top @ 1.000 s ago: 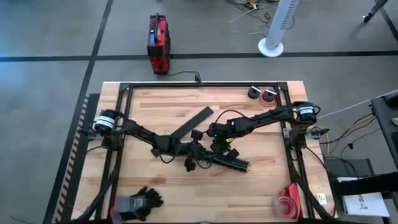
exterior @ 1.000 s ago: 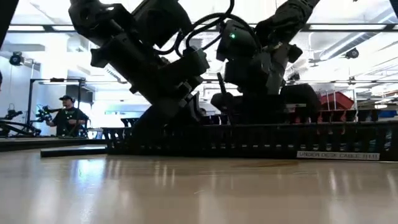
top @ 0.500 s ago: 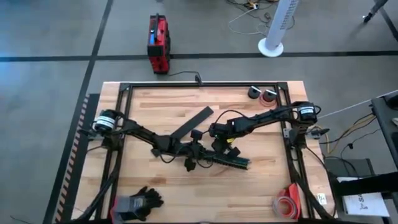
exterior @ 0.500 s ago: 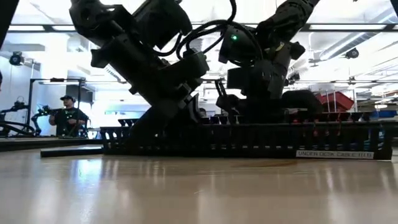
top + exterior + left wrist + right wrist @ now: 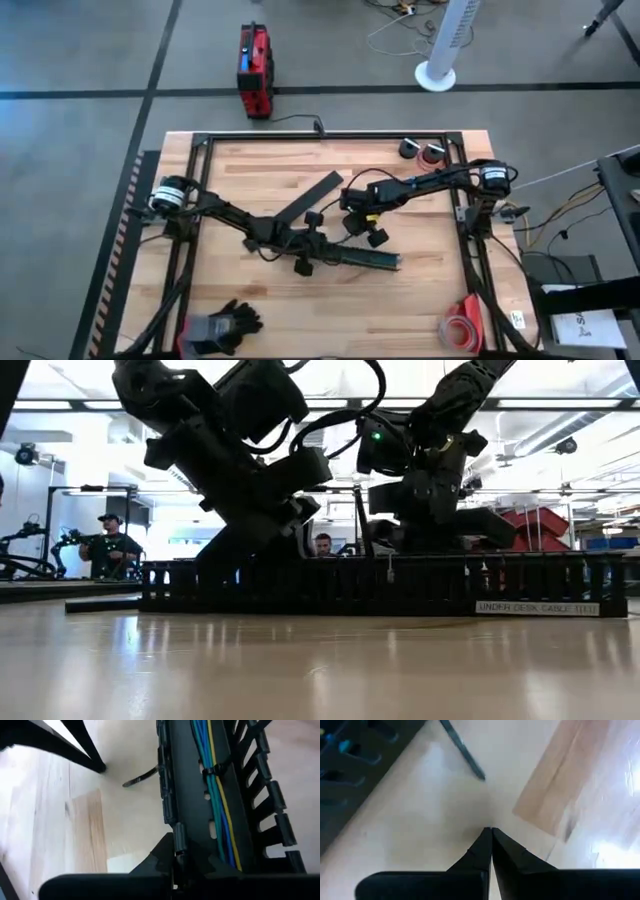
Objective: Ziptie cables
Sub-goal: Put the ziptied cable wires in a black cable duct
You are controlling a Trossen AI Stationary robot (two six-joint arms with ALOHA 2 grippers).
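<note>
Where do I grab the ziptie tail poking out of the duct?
Take the ziptie tail at its free end, from above, over bare wood: it lies low, clear of the slotted duct. The right gripper is shut; open its fingers first.

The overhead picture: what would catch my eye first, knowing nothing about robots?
Two dark arms reach in from the table's left and right edges and meet near its middle over a long black slotted strip. The left gripper sits at the strip's near end; the right gripper, fingers shut and empty, hovers just beside it. In the left wrist view, the cables, blue, green and yellow, lie along the strip's channel.
</note>
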